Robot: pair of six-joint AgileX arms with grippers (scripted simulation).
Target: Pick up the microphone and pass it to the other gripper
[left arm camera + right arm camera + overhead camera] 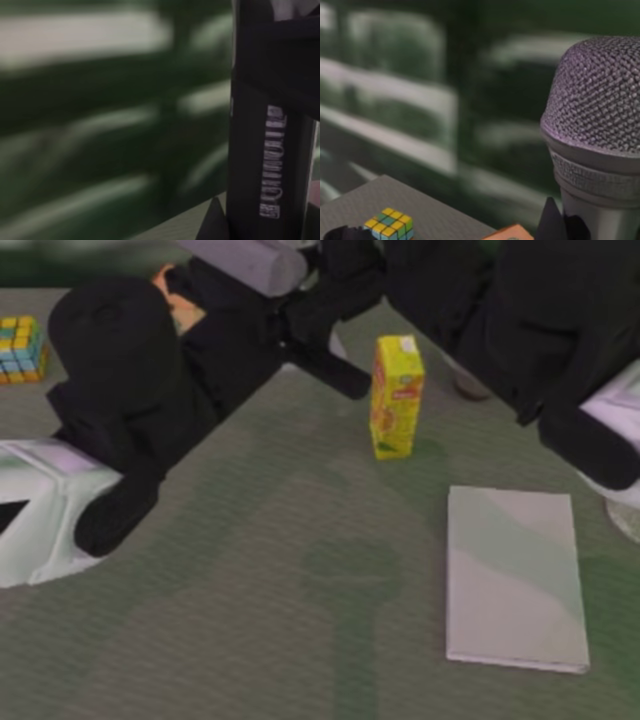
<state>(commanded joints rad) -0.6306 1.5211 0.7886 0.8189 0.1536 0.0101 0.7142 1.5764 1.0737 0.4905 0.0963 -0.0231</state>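
Silver-grey mesh fills the right wrist view: the head of the microphone [600,95] sits right in front of the right gripper [345,285]. The left wrist view shows its black handle with white letters, just as close to the left gripper [300,335]. So the microphone is up in the air, off the table, in the small gap where the two grippers meet. Its head end is by the right gripper and its handle end is by the left one. Both grippers are about as near to it. I cannot tell which one has hold of it, or if both do. I think the pass is happening now, and one gripper must grab before the other lets go.
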